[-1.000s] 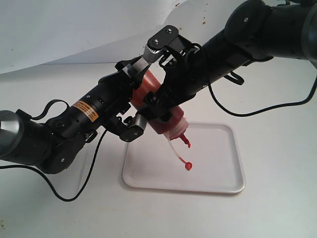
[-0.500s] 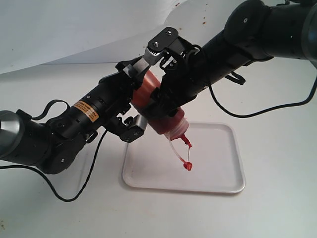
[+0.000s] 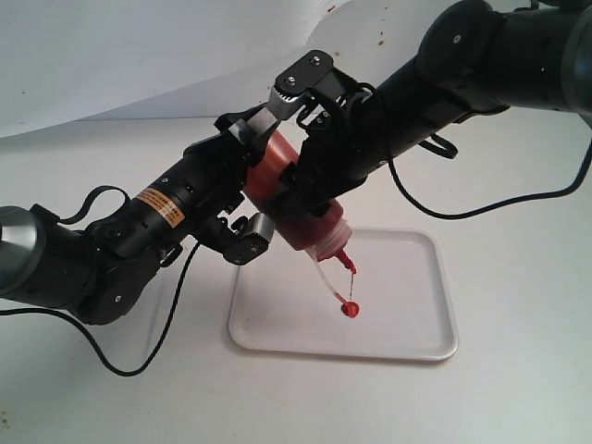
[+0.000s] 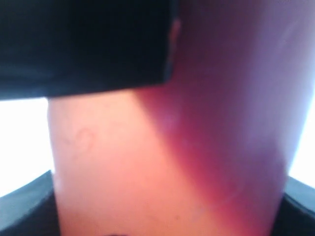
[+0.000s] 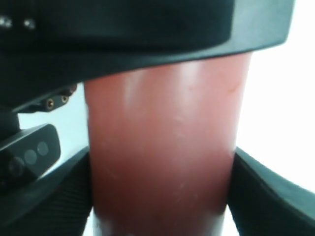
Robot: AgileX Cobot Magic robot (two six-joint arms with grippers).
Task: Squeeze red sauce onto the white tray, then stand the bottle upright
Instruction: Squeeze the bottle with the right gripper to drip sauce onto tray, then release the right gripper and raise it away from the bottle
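Translucent squeeze bottle [image 3: 314, 231] tilted nozzle-down over white tray [image 3: 407, 305]; red sauce [image 5: 162, 147] dark through wall; tethered cap [image 3: 350, 310] dangling at tray surface.

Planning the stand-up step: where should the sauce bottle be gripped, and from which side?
Grip the bottle mid-body, across its round wall from the side; the straight cylinder fits flat jaws, while the nozzle end tapers.

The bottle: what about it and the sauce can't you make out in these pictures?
Exterior view: the bottle has its base end covered by the left gripper and the right gripper.
Exterior view: how much red sauce lies on the white tray under the dangling cap is hard to tell.
Both wrist views: the bottle fills the blurred frame, so its nozzle and the white tray are cut off.
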